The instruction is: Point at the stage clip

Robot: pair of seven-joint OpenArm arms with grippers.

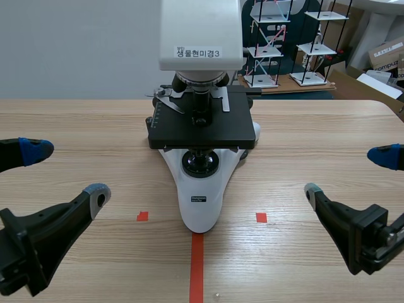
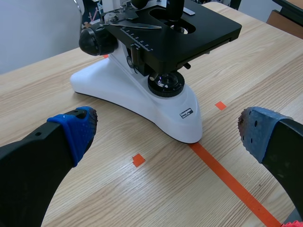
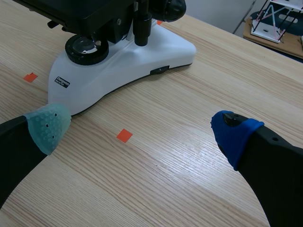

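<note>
First, at the left side, the left hand hung low over the wooden counter. Its two fingers stood wide apart with nothing between them; one pad was blue and the other grey-green. Between this hand and the middle, a small orange-red square was marked on the counter.

In the middle stood a white microscope, and an orange-red line ran from its foot toward the robot. Its black stage lay flat above the round lamp lens. The stage clip, a thin silver metal piece, rested on top of the stage at its rear left part, close to the objective lenses. Both hands were well apart from it.

A second orange-red square was at the right of the foot. Further right, the right hand was also low over the counter, with its fingers spread apart and holding nothing. Behind the counter, at the right, some stick models stood on a board.
</note>
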